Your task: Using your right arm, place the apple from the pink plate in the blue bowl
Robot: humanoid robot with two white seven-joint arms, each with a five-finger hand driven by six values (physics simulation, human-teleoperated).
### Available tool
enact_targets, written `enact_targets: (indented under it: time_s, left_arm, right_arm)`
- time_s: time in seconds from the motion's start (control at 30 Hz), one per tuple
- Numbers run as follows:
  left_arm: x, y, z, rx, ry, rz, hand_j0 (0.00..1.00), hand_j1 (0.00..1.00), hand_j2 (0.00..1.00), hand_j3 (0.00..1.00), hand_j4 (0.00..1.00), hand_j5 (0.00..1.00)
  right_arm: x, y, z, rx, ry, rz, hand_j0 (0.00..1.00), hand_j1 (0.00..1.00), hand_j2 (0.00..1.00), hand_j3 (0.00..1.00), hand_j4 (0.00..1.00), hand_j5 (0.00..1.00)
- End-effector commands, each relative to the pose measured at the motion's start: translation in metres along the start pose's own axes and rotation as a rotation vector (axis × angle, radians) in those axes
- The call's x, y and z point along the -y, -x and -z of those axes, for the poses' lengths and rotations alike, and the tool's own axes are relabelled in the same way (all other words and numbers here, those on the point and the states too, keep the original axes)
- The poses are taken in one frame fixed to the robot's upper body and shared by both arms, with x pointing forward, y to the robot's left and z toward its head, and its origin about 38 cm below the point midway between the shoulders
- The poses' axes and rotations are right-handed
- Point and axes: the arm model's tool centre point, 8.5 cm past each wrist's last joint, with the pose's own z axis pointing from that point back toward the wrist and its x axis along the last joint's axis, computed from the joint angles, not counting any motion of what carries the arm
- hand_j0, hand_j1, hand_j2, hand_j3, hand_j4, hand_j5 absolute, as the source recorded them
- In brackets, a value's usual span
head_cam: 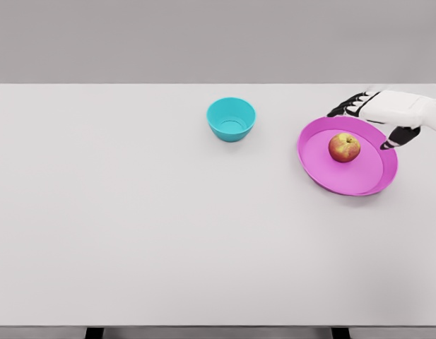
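White table [133, 233] bears one apple [343, 147], one pink plate [366, 180], one blue bowl [231, 119].

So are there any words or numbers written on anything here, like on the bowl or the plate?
None can be read in the head view. The blue bowl, the pink plate, the apple, the white table and the right hand all have plain surfaces with no words, numbers, labels or signs.

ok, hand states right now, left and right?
Left robot hand: not in view.
Right robot hand: open, holding nothing, at the pink plate's far edge.
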Motion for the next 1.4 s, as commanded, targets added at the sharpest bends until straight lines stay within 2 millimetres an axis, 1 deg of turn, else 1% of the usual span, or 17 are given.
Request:
enact_targets:
  time_s: [0.0,0.13,0.2,0.3,0.43,0.57,0.67,0.87,1.13,1.37]
  left_arm:
    - [0.0,0.0,0.0,0.001,0.0,-0.001,1.0,1.0,1.0,1.0,1.0,1.0]
    - [0.0,0.0,0.0,0.001,0.0,-0.001,1.0,1.0,1.0,1.0,1.0,1.0]
    - [0.0,0.0,0.0,0.001,0.0,-0.001,1.0,1.0,1.0,1.0,1.0,1.0]
    - [0.0,0.0,0.0,0.001,0.0,-0.001,1.0,1.0,1.0,1.0,1.0,1.0]
    - [0.0,0.0,0.0,0.001,0.0,-0.001,1.0,1.0,1.0,1.0,1.0,1.0]
    - [0.0,0.0,0.0,-0.001,0.0,0.001,1.0,1.0,1.0,1.0,1.0,1.0]
    - [0.0,0.0,0.0,0.001,0.002,-0.001,1.0,1.0,1.0,1.0,1.0,1.0]
    - [0.0,0.0,0.0,0.001,0.0,-0.001,1.0,1.0,1.0,1.0,1.0,1.0]
    - [0.0,0.001,0.0,-0.001,0.0,-0.001,1.0,1.0,1.0,1.0,1.0,1.0]
    - [0.0,0.0,0.0,0.001,0.002,-0.001,1.0,1.0,1.0,1.0,1.0,1.0]
  right_arm:
    - [-0.017,0.002,0.01,0.003,-0.038,0.037,1.0,1.0,1.0,1.0,1.0,1.0]
    - [-0.02,0.009,0.012,-0.014,-0.044,0.055,1.0,1.0,1.0,1.0,1.0,1.0]
    - [-0.021,0.014,0.016,-0.025,-0.046,0.076,1.0,1.0,1.0,1.0,1.0,1.0]
    - [-0.022,0.013,0.027,-0.016,-0.062,0.082,1.0,1.0,1.0,1.0,1.0,1.0]
    - [-0.026,0.011,0.031,-0.008,-0.076,0.084,1.0,1.0,1.0,1.0,1.0,1.0]
    - [-0.035,0.017,0.032,-0.025,-0.09,0.109,1.0,1.0,1.0,1.0,1.0,1.0]
    - [-0.038,0.016,0.038,-0.019,-0.095,0.119,1.0,1.0,1.0,1.0,1.0,1.0]
    - [-0.033,0.014,0.052,-0.01,-0.105,0.119,1.0,1.0,1.0,1.0,1.0,1.0]
    - [-0.043,0.019,0.052,-0.024,-0.128,0.138,1.0,1.0,1.0,1.0,1.0,1.0]
    - [-0.042,0.019,0.052,-0.024,-0.128,0.137,1.0,1.0,1.0,1.0,1.0,1.0]
